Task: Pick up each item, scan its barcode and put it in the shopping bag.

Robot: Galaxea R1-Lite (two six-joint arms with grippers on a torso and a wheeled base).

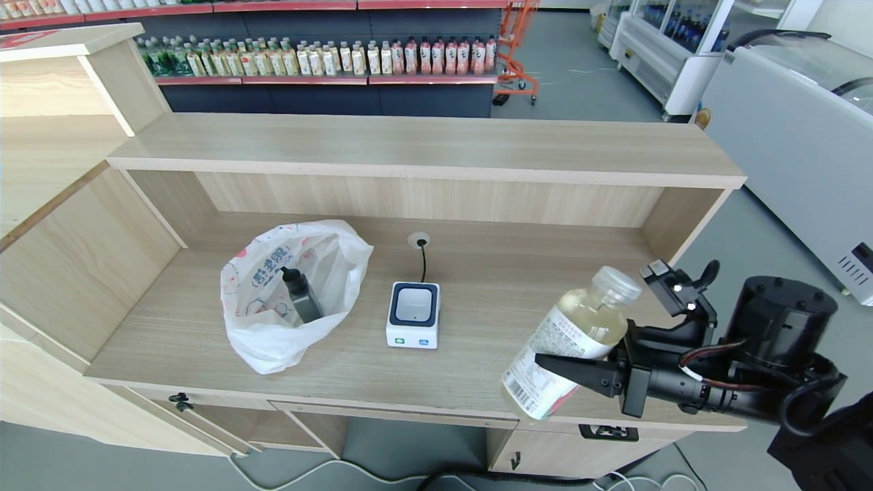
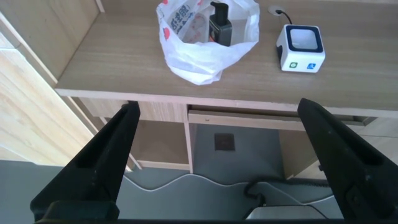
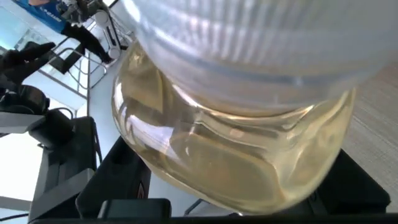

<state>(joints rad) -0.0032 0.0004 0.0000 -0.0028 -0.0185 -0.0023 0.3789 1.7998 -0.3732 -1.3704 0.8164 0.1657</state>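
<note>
A clear bottle of pale yellow liquid with a white cap and a white barcode label is held tilted above the counter's right front part, my right gripper shut on it. Up close the bottle fills the right wrist view. The white barcode scanner sits mid-counter, its cable running to a grommet. The white shopping bag stands open to its left with a dark bottle inside. My left gripper hangs open above and out past the counter's front edge, with the bag and scanner ahead of it.
The wooden counter has a raised back shelf and side walls. A drawer front runs under its edge. Shelves of drinks stand behind, and freezers on the right.
</note>
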